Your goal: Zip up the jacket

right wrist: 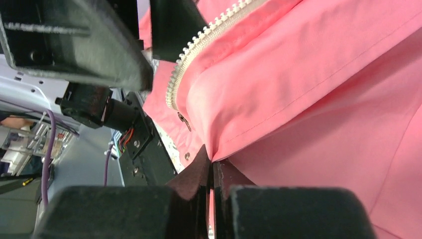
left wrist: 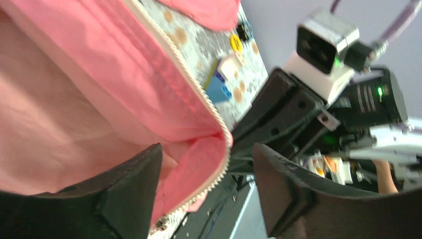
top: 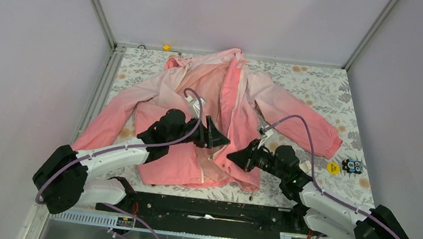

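On the worktop [top: 321, 87] the jacket [top: 177, 164] lies open, collar at 12 o'clock, hem at 6. Right jaws clamp its front panel near the hem; left jaws stand apart around the zipper edge [left wrist: 215, 115]. Hold that panel taut while aligning the teeth.

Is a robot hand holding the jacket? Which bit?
The right gripper pinches the jacket by a fabric fold beside the zipper, low on its front. The left gripper is open, holding nothing.
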Motion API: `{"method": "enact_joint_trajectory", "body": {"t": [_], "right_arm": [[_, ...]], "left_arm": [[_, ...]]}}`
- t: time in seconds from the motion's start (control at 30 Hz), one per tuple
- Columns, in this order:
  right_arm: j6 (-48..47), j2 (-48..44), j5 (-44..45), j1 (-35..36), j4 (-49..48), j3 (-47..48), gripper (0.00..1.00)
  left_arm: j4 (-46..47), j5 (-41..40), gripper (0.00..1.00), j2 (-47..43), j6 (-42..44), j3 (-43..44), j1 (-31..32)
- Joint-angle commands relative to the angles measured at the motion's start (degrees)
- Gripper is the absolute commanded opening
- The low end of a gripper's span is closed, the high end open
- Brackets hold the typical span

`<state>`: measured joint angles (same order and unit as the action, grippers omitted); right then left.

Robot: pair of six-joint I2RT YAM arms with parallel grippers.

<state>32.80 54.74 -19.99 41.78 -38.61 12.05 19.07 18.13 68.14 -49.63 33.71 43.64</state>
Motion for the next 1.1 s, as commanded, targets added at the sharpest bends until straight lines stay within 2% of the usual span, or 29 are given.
{"method": "enact_joint_trajectory", "body": {"t": [0.0, 0.13, 0.2, 0.37, 0.43, 0.53, 0.63, 0.7, 0.77, 0.83, 1.07], "right_arm": [[-2.2, 0.9, -8.5, -1.9, 2.0, 2.7, 0.0], [-2.5, 1.5, -11.7, -2.9, 2.4, 3.1, 0.0], [-3.4, 2.1, -14.1, -2.9, 4.0, 4.2, 0.0], [-4.7, 1.0, -15.4, -2.9, 9.3, 5.7, 0.0], [-5.3, -0.6, -14.7, -2.9, 12.2, 6.2, 0.02], [-7.0, -1.7, -10.2, -2.9, 24.5, 10.5, 0.16], [-5.1, -4.3, 1.3, -2.8, 41.4, 15.2, 0.35], [-3.0, -7.6, 2.5, -2.8, 46.0, 16.3, 0.5], [-0.7, -11.0, 1.6, -2.8, 48.0, 17.5, 0.59], [0.2, -13.1, 2.4, -2.8, 51.8, 20.3, 0.62], [-1.9, -15.4, 7.8, -2.7, 61.5, 25.4, 0.64]], "left_arm": [[1.3, 13.8, 0.64, 1.8, 4.0, -0.2, 0.1], [2.4, 13.3, 0.5, 1.3, 3.8, -1.7, 0.1], [3.9, 13.1, 0.47, 1.6, 3.4, -2.3, 0.1], [6.3, 14.9, 0.33, 6.9, 1.7, -1.0, 0.1], [8.6, 14.8, 0.23, 9.0, 0.7, -1.4, 0.2], [11.3, 14.7, 0.0, 10.4, 0.3, -1.0, 0.3], [14.6, 12.9, 0.0, 10.6, -1.1, -0.8, 1.0], [17.7, 11.4, 0.0, 11.4, -2.4, -0.9, 2.1], [20.0, 10.3, 0.0, 12.7, -3.3, -0.7, 2.9], [21.9, 9.2, 0.0, 13.8, -4.6, -0.8, 3.1], [28.3, 8.2, 0.0, 17.4, -8.1, -1.3, 3.2]]}}
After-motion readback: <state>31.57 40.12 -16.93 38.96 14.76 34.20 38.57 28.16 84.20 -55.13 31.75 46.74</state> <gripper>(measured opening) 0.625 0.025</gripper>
